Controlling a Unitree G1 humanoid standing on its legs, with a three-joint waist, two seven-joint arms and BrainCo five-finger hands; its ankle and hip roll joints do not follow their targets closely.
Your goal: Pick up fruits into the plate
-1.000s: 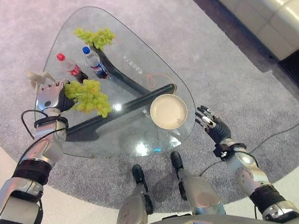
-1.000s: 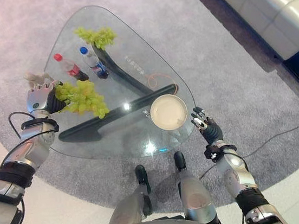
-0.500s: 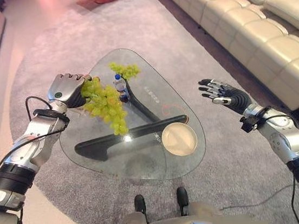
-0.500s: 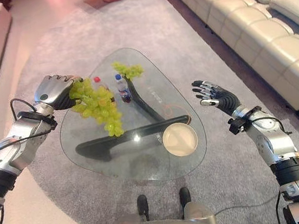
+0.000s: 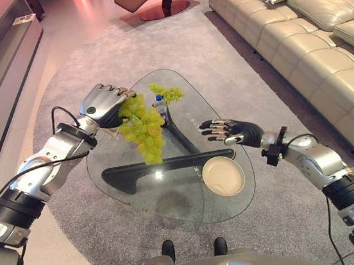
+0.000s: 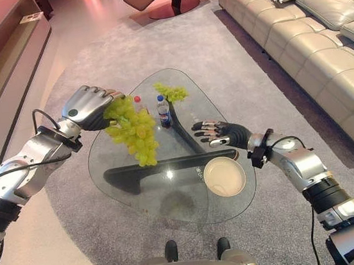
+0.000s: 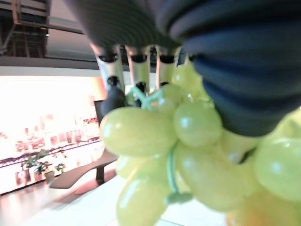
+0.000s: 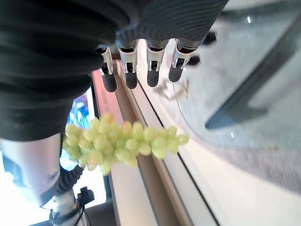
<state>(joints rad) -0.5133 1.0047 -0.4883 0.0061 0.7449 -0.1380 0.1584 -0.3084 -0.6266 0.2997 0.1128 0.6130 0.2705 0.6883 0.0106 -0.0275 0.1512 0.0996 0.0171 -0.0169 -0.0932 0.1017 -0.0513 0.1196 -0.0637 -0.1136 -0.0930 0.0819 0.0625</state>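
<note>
Green knobbly grapes (image 5: 142,124) in L hand (image 5: 101,105)

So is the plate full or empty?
Empty. The plate on the glass table shows a bare inside. One grape bunch hangs from the left hand; another bunch lies at the table's far end.

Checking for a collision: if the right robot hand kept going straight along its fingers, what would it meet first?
Probably the hanging grapes held by the left robot hand; the right robot hand points at them, though depth is uncertain.
</note>
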